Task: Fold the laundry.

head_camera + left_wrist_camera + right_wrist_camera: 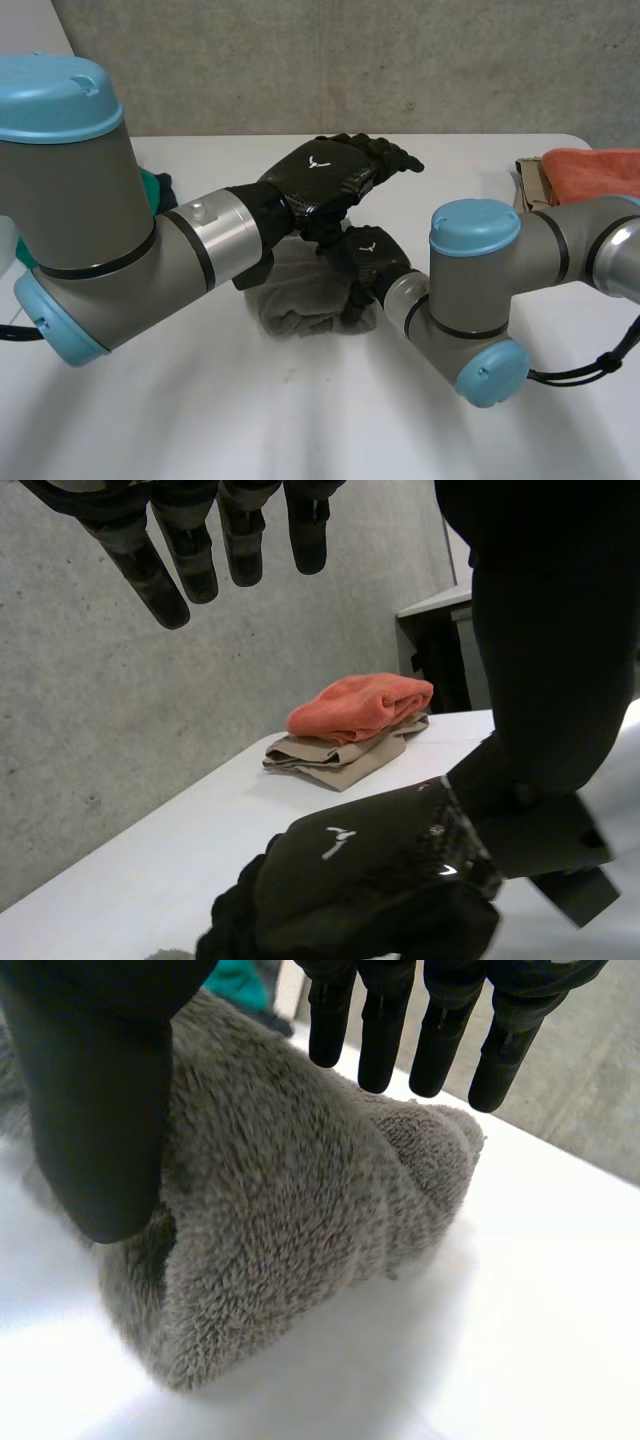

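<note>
A grey fluffy towel (300, 305) lies bunched in a thick folded lump at the middle of the white table (480, 170). My right hand (366, 258) rests at the towel's right side. In the right wrist view its fingers (435, 1030) hang straight above the towel (290, 1220), and its thumb stands against the near side of the lump. It is open and grips nothing. My left hand (338, 172) hovers just above the right hand, fingers (190, 555) straight and spread, open and empty. Below those fingers the left wrist view shows the right hand (380, 870).
An orange folded cloth (595, 170) (362, 704) lies on a beige folded cloth (340, 755) at the table's far right edge. Something teal (155, 190) (240, 980) sits behind my left arm. A concrete wall runs behind the table.
</note>
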Robot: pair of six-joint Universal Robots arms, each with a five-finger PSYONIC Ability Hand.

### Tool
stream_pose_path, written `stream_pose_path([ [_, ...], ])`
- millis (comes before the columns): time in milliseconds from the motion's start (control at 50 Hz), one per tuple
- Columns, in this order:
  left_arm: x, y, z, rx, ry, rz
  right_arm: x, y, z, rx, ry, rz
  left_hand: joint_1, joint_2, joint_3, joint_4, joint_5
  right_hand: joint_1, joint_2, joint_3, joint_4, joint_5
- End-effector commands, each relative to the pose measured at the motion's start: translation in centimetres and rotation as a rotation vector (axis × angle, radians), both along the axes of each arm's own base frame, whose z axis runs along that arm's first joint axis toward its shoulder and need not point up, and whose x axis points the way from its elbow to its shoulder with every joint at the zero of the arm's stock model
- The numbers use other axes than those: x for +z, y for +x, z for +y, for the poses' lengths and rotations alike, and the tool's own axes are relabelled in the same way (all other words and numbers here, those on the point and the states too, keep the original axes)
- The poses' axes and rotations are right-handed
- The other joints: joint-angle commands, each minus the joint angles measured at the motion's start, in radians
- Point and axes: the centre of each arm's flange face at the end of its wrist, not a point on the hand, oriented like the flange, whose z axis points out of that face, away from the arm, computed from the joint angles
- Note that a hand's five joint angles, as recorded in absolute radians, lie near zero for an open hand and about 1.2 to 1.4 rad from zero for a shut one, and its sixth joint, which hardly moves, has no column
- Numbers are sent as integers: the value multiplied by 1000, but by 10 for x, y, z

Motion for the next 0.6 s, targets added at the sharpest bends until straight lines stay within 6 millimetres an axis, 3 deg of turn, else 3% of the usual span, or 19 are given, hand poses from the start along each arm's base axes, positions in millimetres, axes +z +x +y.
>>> stream_pose_path([
  [20, 4, 1, 2, 2, -9, 5, 16, -6, 20, 84, -195, 233, -11, -29, -5, 0, -50, -26, -38, -27, -16, 4],
  [140, 4, 1, 2, 3, -9, 7, 5, 1, 37, 133, -235, 261, -11, -29, -5, 0, -50, -41, -53, -42, -31, -11],
  [400, 4, 3, 0, 11, -4, 8, -17, 18, 36, 110, -296, 217, -11, -29, -5, 0, -50, -32, -44, -33, -22, -2],
  [600, 5, 3, -1, 12, 5, 16, -27, 24, 24, 40, -371, 223, -11, -29, -5, 0, -50, 79, 68, 79, 90, 110],
])
